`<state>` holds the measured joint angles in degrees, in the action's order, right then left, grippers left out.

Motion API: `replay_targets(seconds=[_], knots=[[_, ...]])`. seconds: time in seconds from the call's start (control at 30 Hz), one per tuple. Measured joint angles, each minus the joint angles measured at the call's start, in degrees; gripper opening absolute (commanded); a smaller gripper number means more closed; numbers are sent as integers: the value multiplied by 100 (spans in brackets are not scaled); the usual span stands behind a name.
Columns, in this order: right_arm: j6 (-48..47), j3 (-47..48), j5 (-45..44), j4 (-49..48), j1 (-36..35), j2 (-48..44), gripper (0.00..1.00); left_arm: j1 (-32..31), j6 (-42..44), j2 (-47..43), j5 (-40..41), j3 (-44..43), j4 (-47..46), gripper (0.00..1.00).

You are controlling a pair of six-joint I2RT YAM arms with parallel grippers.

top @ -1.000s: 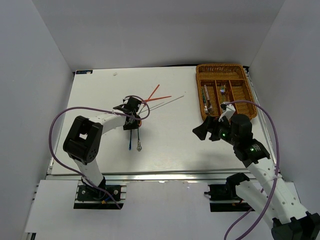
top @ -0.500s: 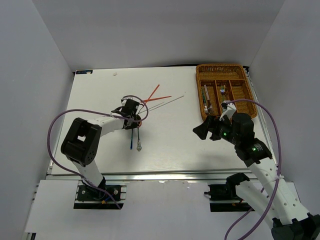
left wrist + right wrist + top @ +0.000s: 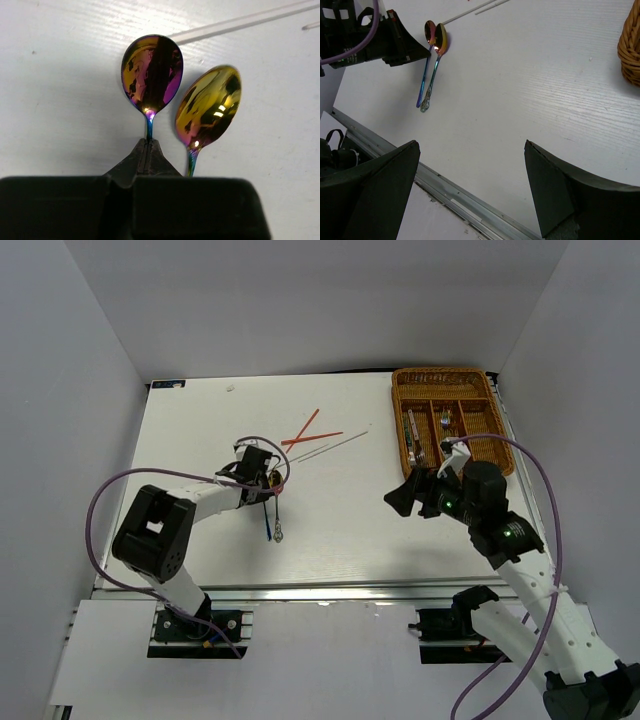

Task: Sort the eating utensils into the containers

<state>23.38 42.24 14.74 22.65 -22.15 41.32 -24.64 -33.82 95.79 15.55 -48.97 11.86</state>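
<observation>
White tabletop, grey walls on three sides. Left gripper (image 3: 146,156) is clenched on the neck of the purple spoon (image 3: 152,72), just below the bowl, at 9 o'clock from table centre. Gold spoon (image 3: 209,105) lies just beside it at 3 o'clock, bowls near touching. Judgement: lift straight and slowly, so the thin neck does not pivot in the pinch or drag its neighbour. Right gripper (image 3: 471,143) is released, holding nothing, near the tray (image 3: 440,373) at 2 o'clock. Tray: cutlery in the left and middle long slots, types too small to tell. Red chopsticks (image 3: 310,428) and silver chopsticks (image 3: 335,447) lie at 1 o'clock of the left gripper.
</observation>
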Motion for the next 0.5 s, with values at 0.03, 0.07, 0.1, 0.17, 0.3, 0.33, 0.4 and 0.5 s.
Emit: replay_targets(seconds=[0.03, 0.07, 0.1, 0.17, 0.3, 0.33, 0.4, 0.5], knots=[[-7, 0, -4, -2, -20, 61, 89, 0, -31, -74, 11, 59, 37, 0], [-17, 0, -22, 2, -55, 142, 89, 0, -72, -160, 42, 114, 127, 0], [-28, 0, -52, 0, -109, 229, 89, 0, -105, -247, 59, 168, 236, 0], [-48, 0, -118, 0, -262, 474, 89, 0, -138, -431, 120, 254, 525, 0], [-42, -20, -278, -11, -649, 798, 89, 0, -142, -684, 247, 328, 1165, 0], [-33, -31, -317, -22, -743, 837, 90, 0, -136, -721, 264, 328, 1307, 0], [-17, -42, -391, -31, -896, 887, 89, 0, -129, -763, 289, 328, 1495, 0], [7, -42, -514, -57, -1086, 962, 90, 0, -111, -822, 310, 330, 1692, 0]])
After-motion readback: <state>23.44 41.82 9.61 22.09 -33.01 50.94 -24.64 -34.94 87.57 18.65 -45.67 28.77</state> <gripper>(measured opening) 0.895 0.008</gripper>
